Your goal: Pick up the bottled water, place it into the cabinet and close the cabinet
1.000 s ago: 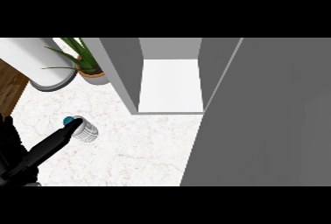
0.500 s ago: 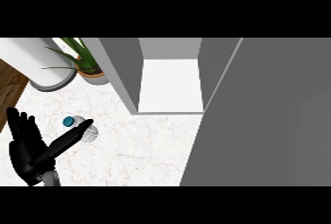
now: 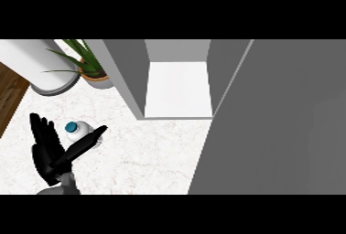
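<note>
The bottled water (image 3: 81, 131), a small clear bottle with a blue cap, stands on the white marble counter (image 3: 148, 155) at the lower left. My left hand (image 3: 49, 153) rises from the bottom edge just left of the bottle. It is open, with straight fingers pointing up and the thumb stretched to the bottle's near side. The bottle is not enclosed. The grey cabinet (image 3: 128, 77) stands open behind, its white shelf (image 3: 175, 89) bare. My right hand is out of view.
The cabinet's open door (image 3: 283, 128) fills the right side as a large grey panel. A potted plant (image 3: 91, 71) and a white cylinder (image 3: 37, 64) stand at the back left. The counter's left edge borders a wooden floor (image 3: 10, 93).
My left hand has moved right from the left edge toward the bottle, the thumb now against it. The bottle and cabinet have not moved.
</note>
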`<control>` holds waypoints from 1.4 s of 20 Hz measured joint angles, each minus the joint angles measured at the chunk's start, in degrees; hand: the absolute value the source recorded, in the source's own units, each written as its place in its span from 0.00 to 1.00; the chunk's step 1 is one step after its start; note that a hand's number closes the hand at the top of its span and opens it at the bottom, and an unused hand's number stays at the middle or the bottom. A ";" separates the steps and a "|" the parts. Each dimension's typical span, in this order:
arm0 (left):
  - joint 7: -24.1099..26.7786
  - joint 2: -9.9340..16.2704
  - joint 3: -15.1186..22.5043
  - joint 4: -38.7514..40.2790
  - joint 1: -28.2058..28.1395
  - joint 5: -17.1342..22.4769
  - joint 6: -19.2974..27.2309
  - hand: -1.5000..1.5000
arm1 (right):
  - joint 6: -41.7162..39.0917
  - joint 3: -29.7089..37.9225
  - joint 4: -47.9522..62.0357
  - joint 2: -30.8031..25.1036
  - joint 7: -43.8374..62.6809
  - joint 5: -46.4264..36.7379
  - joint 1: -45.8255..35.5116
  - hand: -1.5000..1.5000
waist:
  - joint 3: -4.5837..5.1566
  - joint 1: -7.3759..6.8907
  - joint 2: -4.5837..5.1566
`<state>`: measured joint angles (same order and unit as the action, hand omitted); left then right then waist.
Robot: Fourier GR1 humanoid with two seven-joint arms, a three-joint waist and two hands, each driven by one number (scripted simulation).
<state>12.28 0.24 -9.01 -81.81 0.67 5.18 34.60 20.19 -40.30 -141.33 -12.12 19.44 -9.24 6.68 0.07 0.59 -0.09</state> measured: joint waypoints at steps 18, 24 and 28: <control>22.01 0.11 -3.15 25.62 6.73 13.00 -1.43 0.00 | 3.98 -4.44 1.61 -2.41 -1.82 -0.57 -0.18 0.00 | 0.00 0.10 -0.01; 28.28 0.25 -4.23 32.79 8.54 17.32 -3.51 0.00 | 5.28 -5.61 2.07 -2.52 -2.42 -1.04 -0.63 0.00 | 0.00 0.08 0.00; 32.64 0.15 -3.87 35.02 8.56 19.83 -5.93 0.00 | 5.76 -5.24 2.00 -3.14 -2.10 -1.09 -0.92 0.00 | -0.01 0.02 -0.01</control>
<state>44.91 0.40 -12.88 -46.79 9.23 25.01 28.66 25.95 -45.54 -139.33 -15.26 17.34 -10.33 5.76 0.06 0.61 -0.10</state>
